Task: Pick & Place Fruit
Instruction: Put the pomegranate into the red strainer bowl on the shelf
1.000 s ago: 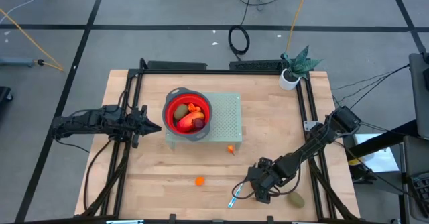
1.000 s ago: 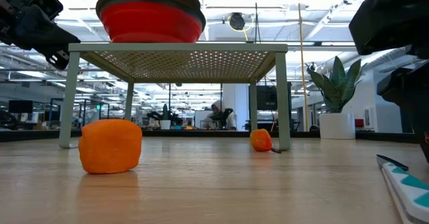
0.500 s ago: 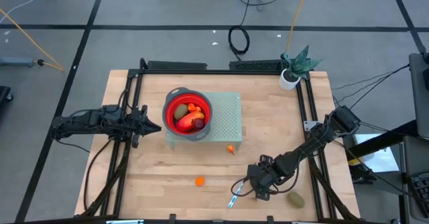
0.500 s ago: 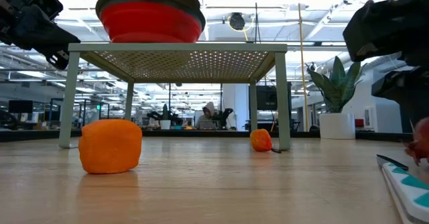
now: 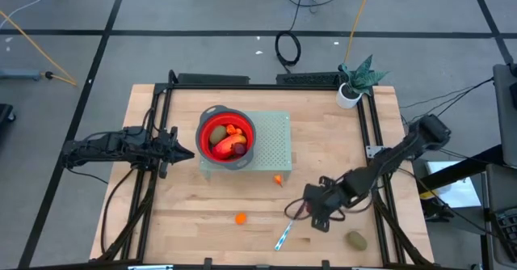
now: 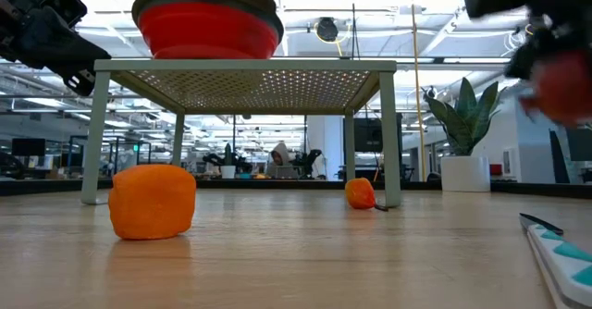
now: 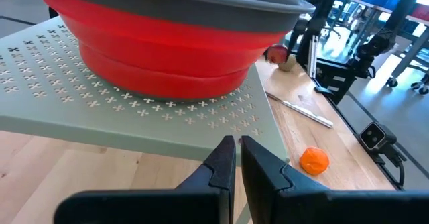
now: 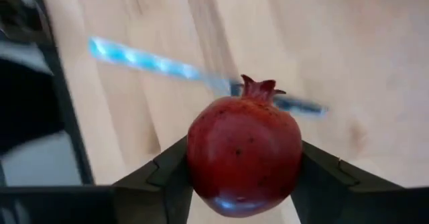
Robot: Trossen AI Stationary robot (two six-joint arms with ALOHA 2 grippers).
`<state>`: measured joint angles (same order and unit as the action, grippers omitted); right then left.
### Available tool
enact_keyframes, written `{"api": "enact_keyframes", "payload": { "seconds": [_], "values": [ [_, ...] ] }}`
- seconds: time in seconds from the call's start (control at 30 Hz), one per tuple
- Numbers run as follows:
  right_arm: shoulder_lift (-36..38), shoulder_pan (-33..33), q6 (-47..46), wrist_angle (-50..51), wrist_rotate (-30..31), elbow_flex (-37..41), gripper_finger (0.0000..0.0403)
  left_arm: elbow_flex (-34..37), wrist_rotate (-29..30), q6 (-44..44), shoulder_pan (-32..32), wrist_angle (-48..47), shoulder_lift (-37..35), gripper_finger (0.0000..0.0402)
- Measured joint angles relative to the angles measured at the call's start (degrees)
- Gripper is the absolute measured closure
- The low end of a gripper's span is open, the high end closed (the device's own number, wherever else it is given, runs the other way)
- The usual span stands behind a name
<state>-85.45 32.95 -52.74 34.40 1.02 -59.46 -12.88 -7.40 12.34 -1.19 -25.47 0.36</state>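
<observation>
Fruit is spread over several places. A dark red pomegranate point(image 8: 244, 155) is pinched between the fingers of the right hand point(image 5: 292, 212), which is held above the tabletop point(image 5: 194, 229) toward its front right part; below it the blue-and-silver knife point(image 5: 283, 237) is seen lying on the wood. In the low view the red fruit is seen lifted at the right edge of the picture, clear of the surface. An orange fruit point(image 5: 241, 218) is found near the front edge, left of the knife, and a smaller orange one point(image 5: 278, 179) lies just beside the front right leg of the pale green perforated stand point(image 5: 275, 141). An olive-brown fruit point(image 5: 356, 240) rests near the front right corner. More fruit is held in the red bowl point(image 5: 207, 126) set on the stand. The left hand point(image 5: 187, 151) is kept pressed together, empty, just beside the stand's left side.
</observation>
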Motion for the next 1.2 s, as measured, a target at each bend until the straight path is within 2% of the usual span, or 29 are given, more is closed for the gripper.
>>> {"api": "enact_keyframes", "payload": {
  "seconds": [0.17, 0.33, 0.57, 0.8, 1.2],
  "values": [
    [8.4, -1.7, -0.2, -3.2, 8.4, 0.0, 0.0221, 0.0, 0.0, 0.8, 0.0, 0.0, 0.0, 0.0378],
    [15.1, -2.7, 3.6, -8.5, 18.9, 0.0, 0.0220, 0.0, 0.0, 4.0, 0.0, 0.1, 0.0, 0.0378],
    [19.3, -3.0, 13.7, -18.2, 29.1, -0.1, 0.0221, 0.0, -0.1, 13.5, 0.0, 4.8, 0.0, 0.0378],
    [18.9, -3.3, 25.2, -32.2, 32.7, -0.1, 0.0218, 0.0, -0.3, 21.1, 0.0, 14.9, 0.0, 0.0378],
    [18.7, -3.4, 40.6, -49.2, 38.3, -0.1, 0.0220, 0.0, -3.7, 18.0, 0.0, 40.0, 0.0, 0.0378]
  ]
}}
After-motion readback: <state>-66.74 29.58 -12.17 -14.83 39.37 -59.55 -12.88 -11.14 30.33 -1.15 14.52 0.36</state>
